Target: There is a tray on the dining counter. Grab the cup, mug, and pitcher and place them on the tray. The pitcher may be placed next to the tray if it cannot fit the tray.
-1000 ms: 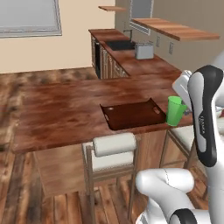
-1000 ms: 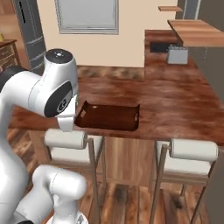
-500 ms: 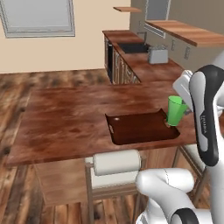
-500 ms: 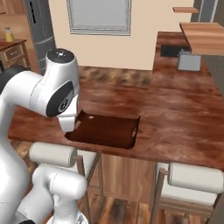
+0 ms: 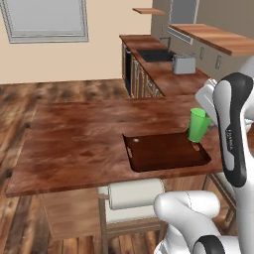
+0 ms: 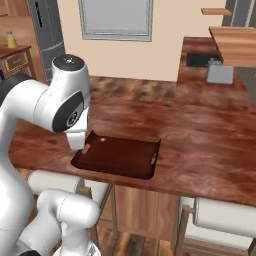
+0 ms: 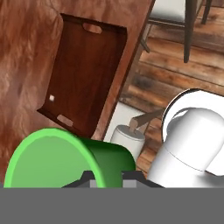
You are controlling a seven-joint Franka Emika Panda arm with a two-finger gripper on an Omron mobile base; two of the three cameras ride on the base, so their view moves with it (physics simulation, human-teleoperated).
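My gripper [image 7: 109, 176] is shut on the bright green cup [image 7: 70, 159], its rim facing the hand camera. In the left base view the cup [image 5: 198, 125] hangs just above the right end of the dark brown tray [image 5: 130, 155], beside my forearm. The tray [image 6: 155, 159] lies empty near the front edge of the dining counter [image 5: 74, 139], and from the hand its rim [image 7: 123, 48] runs along the counter edge. The dining counter [image 6: 210, 150] spreads wide around it. The mug and the pitcher are out of view.
White-cushioned stools stand under the front edge [image 5: 135, 193] [image 6: 220, 217] [image 7: 127, 138]. A kitchen counter with a grey toaster [image 5: 183, 64] [image 6: 219, 74] runs behind. A dark fridge [image 6: 47, 35] stands at the far left.
The base has driven, so the whole scene shifted: the counter and tray now sit nearer and lower in view. The green cup stays in my gripper over the tray's right end.
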